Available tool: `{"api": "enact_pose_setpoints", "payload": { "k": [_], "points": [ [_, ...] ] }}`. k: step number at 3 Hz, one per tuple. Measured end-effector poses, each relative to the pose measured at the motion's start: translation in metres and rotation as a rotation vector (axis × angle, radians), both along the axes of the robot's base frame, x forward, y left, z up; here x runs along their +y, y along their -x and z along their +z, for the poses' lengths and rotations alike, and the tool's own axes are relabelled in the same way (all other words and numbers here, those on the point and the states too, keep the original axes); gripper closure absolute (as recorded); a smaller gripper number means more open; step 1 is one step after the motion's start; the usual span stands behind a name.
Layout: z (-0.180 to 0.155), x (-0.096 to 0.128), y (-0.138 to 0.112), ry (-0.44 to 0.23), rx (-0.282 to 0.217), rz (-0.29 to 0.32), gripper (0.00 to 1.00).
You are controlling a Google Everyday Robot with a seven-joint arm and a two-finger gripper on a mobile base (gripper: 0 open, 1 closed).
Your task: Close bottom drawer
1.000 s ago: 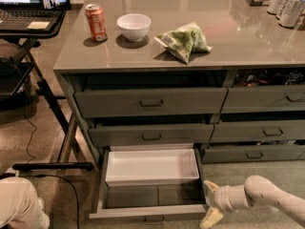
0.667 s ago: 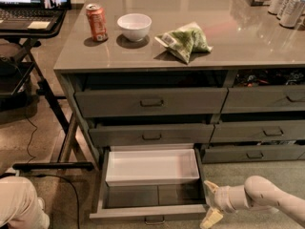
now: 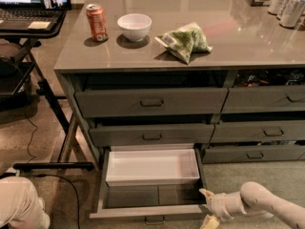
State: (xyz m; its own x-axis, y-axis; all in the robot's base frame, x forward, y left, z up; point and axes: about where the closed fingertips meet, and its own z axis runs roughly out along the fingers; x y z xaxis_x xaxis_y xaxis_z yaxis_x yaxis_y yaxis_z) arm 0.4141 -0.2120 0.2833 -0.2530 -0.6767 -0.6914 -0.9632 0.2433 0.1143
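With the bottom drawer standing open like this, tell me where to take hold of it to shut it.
Take the bottom drawer at its front panel, coming from the front: the drawer is pulled out and this low panel faces outward. The pull sits mid-panel. The gripper, jaws open, is at the right front corner, so pushing the panel there would probably do.

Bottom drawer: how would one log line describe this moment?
bottom drawer: pulled out | white tray: inside | pincer: open, at drawer's right front corner | closing: not done
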Motion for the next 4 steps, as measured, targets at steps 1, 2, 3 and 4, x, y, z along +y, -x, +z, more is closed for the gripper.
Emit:
{"api": "enact_pose_setpoints", "payload": {
  "k": [1, 2, 3, 4],
  "points": [
    [-0.023, 0.014, 0.022, -0.032, 0.020, 0.030, 0.15],
    [-0.047, 0.028, 0.039, -0.053, 0.046, 0.057, 0.39],
    [-0.072, 0.035, 0.044, -0.057, 0.065, 0.059, 0.62],
    [-0.103, 0.035, 0.041, -0.080, 0.062, 0.061, 0.86]
  ]
}}
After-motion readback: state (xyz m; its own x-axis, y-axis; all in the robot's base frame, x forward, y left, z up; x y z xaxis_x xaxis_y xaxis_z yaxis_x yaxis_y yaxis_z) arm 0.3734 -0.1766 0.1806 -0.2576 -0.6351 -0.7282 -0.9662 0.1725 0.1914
